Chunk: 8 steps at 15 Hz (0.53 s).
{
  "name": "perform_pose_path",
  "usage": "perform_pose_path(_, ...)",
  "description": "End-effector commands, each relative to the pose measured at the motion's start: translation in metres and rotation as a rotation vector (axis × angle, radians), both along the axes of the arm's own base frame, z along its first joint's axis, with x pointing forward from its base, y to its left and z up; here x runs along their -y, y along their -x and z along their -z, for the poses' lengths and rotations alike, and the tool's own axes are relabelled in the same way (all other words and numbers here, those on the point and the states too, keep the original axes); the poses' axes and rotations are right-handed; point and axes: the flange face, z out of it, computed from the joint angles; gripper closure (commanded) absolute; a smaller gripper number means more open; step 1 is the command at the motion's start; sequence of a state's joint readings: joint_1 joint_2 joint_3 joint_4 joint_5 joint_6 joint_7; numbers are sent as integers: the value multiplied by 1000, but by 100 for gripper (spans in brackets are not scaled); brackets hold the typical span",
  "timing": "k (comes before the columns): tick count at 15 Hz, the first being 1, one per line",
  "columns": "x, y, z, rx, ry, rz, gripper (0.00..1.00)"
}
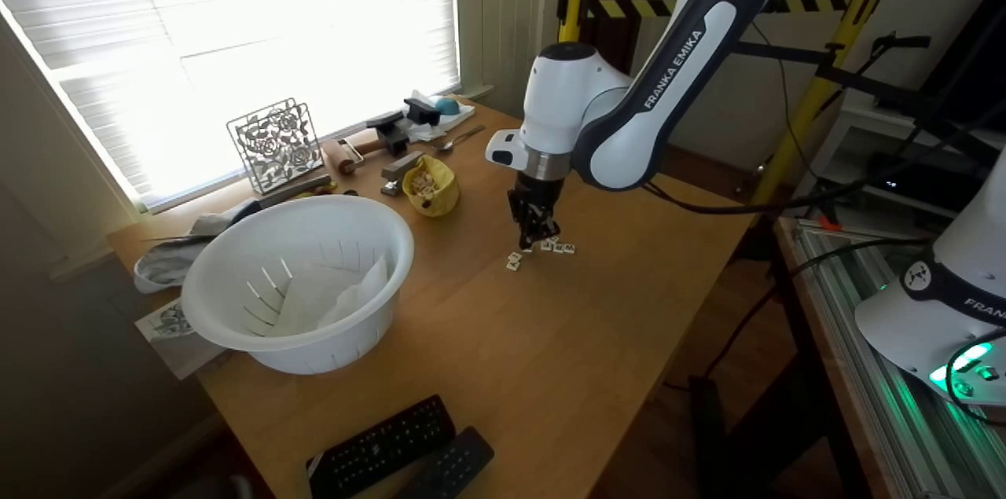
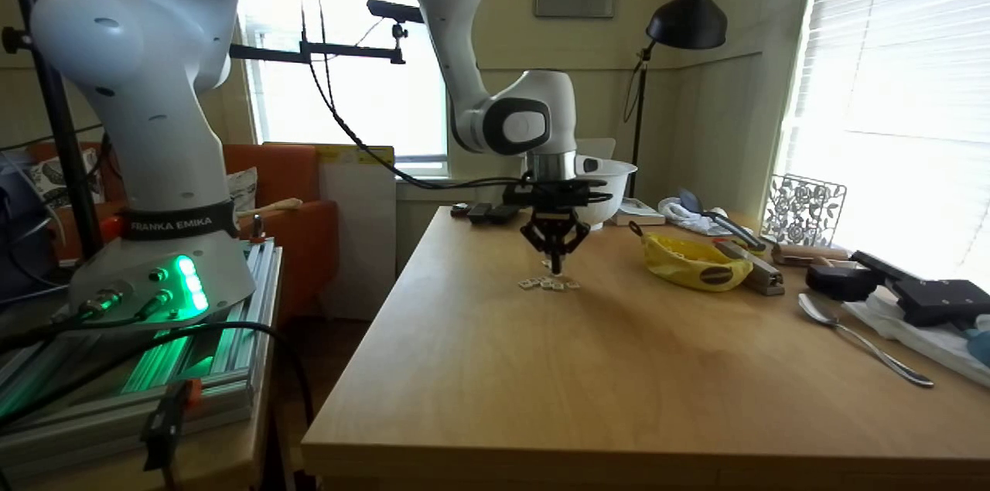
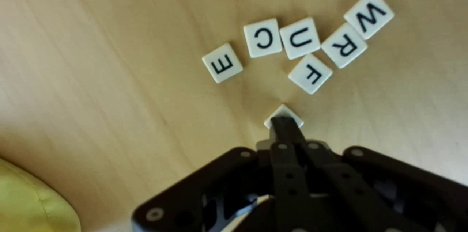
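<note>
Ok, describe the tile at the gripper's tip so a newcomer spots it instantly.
On the wooden table, near the yellow pouch, lie small white letter tiles. In the wrist view, the shut gripper partly covers one tile. Unlike its neighbours, it shows no letter.

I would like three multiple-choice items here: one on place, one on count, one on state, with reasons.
1. Where is the gripper?
A) over a white basin
B) at the letter tiles
C) over a yellow pouch

2. How many tiles show a readable letter in the wrist view?
A) three
B) nine
C) six

3. How do the jaws stand?
A) shut
B) wide open
C) gripping a spoon

1 B: both exterior views show it there.
2 C: E, C, U, F, R and W are legible.
3 A: the wrist view shows the fingertips together.
</note>
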State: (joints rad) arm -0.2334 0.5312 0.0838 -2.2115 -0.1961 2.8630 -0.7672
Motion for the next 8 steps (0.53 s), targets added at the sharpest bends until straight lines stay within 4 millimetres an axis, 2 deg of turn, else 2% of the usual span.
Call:
perform_pose_path(1, 12, 13, -18, -1, -54, 67, 100)
perform_pose_path(6, 24, 15, -37, 41, -90, 254, 100)
perform_pose_path(8, 23, 15, -37, 40, -94, 364, 100)
